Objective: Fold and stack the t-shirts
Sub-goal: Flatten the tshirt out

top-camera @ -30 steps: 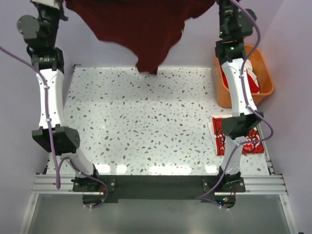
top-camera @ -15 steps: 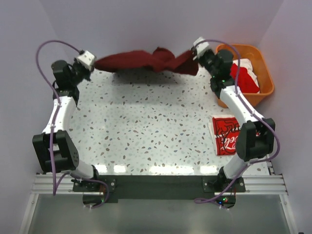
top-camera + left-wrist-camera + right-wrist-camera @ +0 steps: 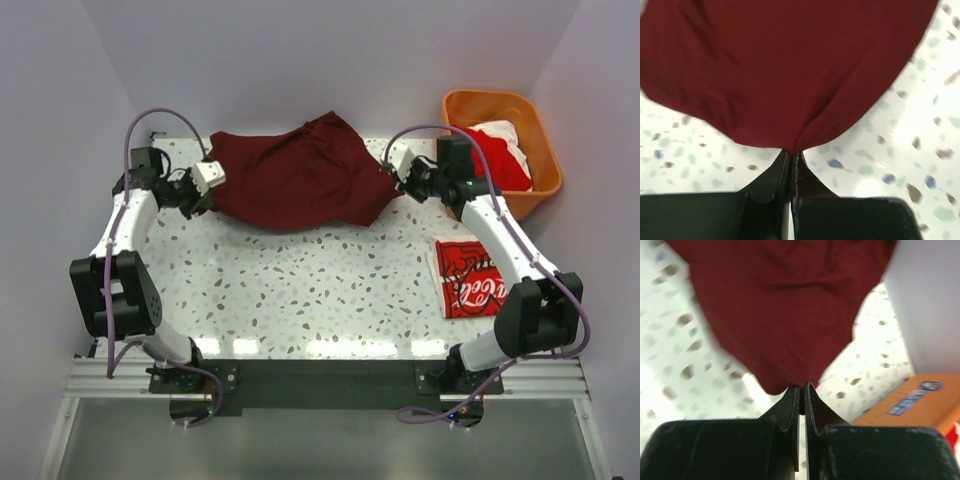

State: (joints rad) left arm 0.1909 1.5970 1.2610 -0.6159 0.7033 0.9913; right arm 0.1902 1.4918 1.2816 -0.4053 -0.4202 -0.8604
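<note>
The dark maroon t-shirt (image 3: pixel 295 180) hangs rumpled over the far part of the table, stretched between both grippers. My left gripper (image 3: pixel 208 190) is shut on its left edge; in the left wrist view the cloth (image 3: pixel 785 70) runs into the closed gripper (image 3: pixel 791 152). My right gripper (image 3: pixel 395 180) is shut on its right edge; in the right wrist view the cloth (image 3: pixel 785 305) is pinched in the gripper (image 3: pixel 801 386). A folded red Coca-Cola t-shirt (image 3: pixel 480 278) lies flat at the right side of the table.
An orange plastic basket (image 3: pixel 470 105) stands at the far right corner with red and white shirts (image 3: pixel 500 150) inside; its corner shows in the right wrist view (image 3: pixel 910 400). The speckled table (image 3: pixel 320 280) is walled at the back and sides.
Both arms have come down and forward from high at the back. The maroon shirt, first hanging in the air, is now being lowered to the table, still held at both ends.
</note>
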